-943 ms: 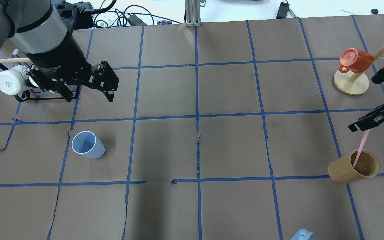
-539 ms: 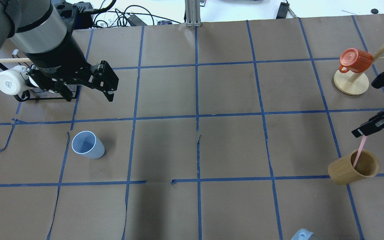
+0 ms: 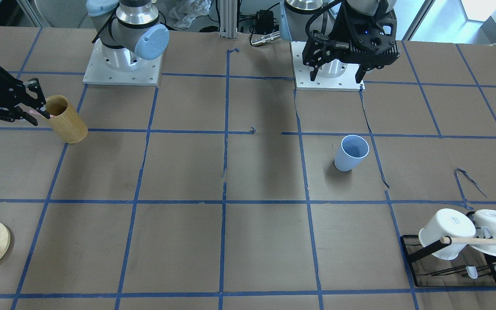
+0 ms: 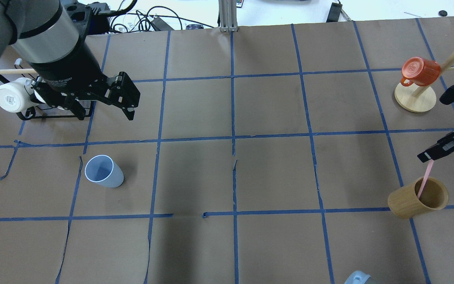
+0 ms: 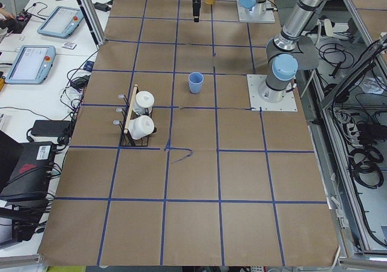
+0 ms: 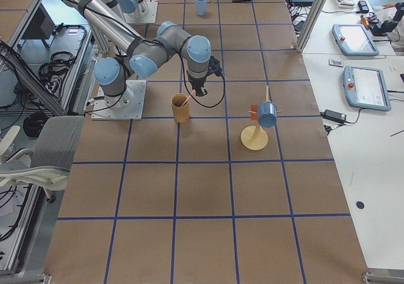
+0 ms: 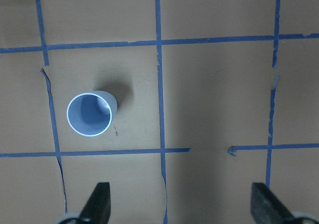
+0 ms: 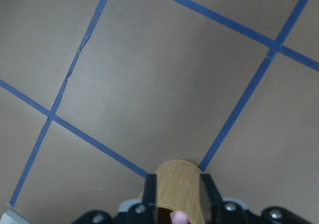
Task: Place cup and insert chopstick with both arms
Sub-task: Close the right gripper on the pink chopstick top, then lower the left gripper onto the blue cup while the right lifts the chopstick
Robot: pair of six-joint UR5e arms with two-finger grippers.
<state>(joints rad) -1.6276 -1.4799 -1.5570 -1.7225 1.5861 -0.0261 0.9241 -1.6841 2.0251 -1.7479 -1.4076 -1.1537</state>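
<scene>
My right pincer (image 4: pixel 425 157) has crept a little further to my right since a moment ago. The pink chopstick (image 4: pixel 424 180) leans in the bamboo cylinder (image 4: pixel 404 204), its top end between my parted fingers, which do not clamp it. The blue cup (image 4: pixel 103 171) stands upright well apart, beneath my left pincer (image 4: pixel 106 117), which is spread wide and empty.

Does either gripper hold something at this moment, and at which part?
Nothing is held. The right gripper is open around the top end of the chopstick, with gaps on both sides. The left gripper is open and empty, apart from the cup.
</scene>
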